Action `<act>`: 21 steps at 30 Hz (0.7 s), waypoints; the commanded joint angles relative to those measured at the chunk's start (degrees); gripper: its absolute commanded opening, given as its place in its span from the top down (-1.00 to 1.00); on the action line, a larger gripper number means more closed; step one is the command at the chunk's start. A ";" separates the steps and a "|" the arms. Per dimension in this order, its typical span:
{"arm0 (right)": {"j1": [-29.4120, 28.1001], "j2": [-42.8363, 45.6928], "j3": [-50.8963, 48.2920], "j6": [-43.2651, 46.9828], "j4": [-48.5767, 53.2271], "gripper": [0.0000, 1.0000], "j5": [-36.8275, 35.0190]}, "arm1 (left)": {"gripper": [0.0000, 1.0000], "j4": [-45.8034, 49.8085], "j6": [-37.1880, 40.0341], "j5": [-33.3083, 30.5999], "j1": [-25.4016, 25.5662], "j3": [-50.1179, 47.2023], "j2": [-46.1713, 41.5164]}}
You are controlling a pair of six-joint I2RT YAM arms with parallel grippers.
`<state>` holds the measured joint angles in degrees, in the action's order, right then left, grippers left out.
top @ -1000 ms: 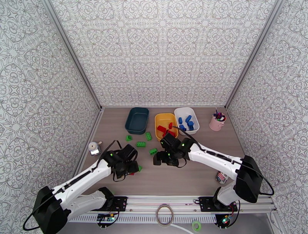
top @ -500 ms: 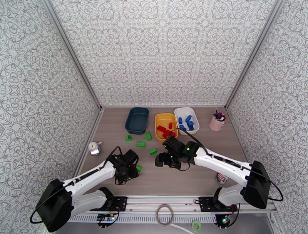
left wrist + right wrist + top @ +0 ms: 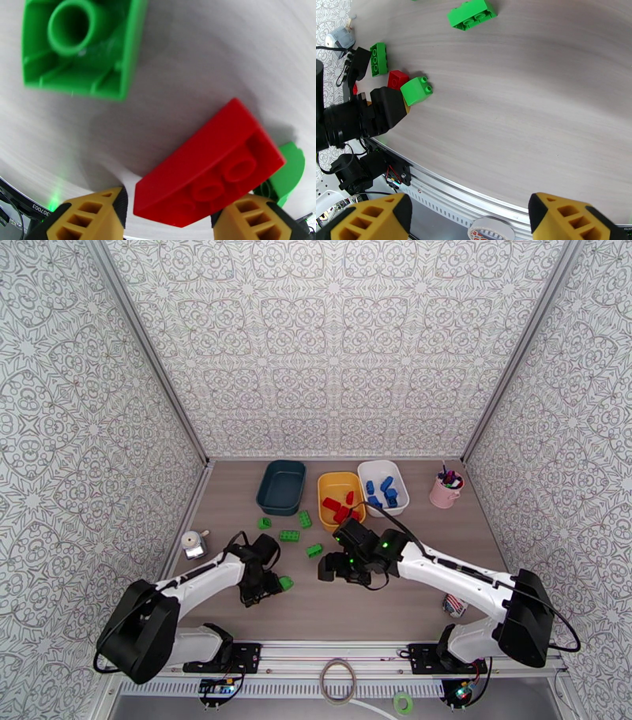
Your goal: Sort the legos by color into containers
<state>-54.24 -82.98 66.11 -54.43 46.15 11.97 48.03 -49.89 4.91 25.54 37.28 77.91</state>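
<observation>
Left wrist view: small red plastic studded brick (image 3: 209,169) lies tipped on its side on the pale wood-grain desk (image 3: 189,71), between the two yellow fingers (image 3: 91,217) of the left gripper (image 3: 170,211). Its long axis runs on a diagonal, from beside the left-hand finger up and away to the right. The fingers therefore straddle its near end rather than sitting square to its long sides. Fingers stand apart, one on each side of the brick; cannot tell whether they press it or only flank it. Judgement: with that skew the brick may twist when squeezed.

Neighbours: green plastic brick (image 3: 79,47), hollow underside up, lies farther out to the left, apart from the red one. A rounded green piece (image 3: 288,173) peeks from behind the red brick's far end; touching or not, cannot tell.

Top external view: left gripper (image 3: 265,586) sits low over the near-left desk. Right gripper (image 3: 332,565) hovers mid-desk, nearer the tubs. Its yellow fingers (image 3: 367,221) are wide apart with nothing between them.

Containers stand in a row at the far edge:
- Dark teal rounded plastic tub (image 3: 281,489): no brick seen in it.
- Yellow tub (image 3: 336,483): holds red bricks (image 3: 338,507).
- White tub (image 3: 375,470): holds blue bricks (image 3: 385,489).

Loose green bricks (image 3: 289,535) are scattered on the desk between the left gripper and the tubs.

Judgement: the red brick belongs in the yellow tub, which lies ahead and to the right of the left gripper, past the loose greens. The greens look meant for the teal tub.
</observation>
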 commanded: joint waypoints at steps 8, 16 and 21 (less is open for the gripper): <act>-0.47 -1.40 2.10 0.65 1.14 -0.65 -1.40 | -0.26 -3.11 6.53 -0.88 -3.39 4.69 5.98; -0.46 -1.21 1.81 0.73 1.31 -0.65 -1.81 | 0.11 -1.39 7.27 -1.13 -2.04 7.51 7.80; -0.17 -0.72 0.68 0.14 0.77 -0.65 -2.17 | 0.31 0.85 6.20 -1.13 -0.70 8.39 4.20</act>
<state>-54.33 -83.99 66.54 -54.22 46.52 10.94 48.36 -43.31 4.23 23.90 43.90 84.90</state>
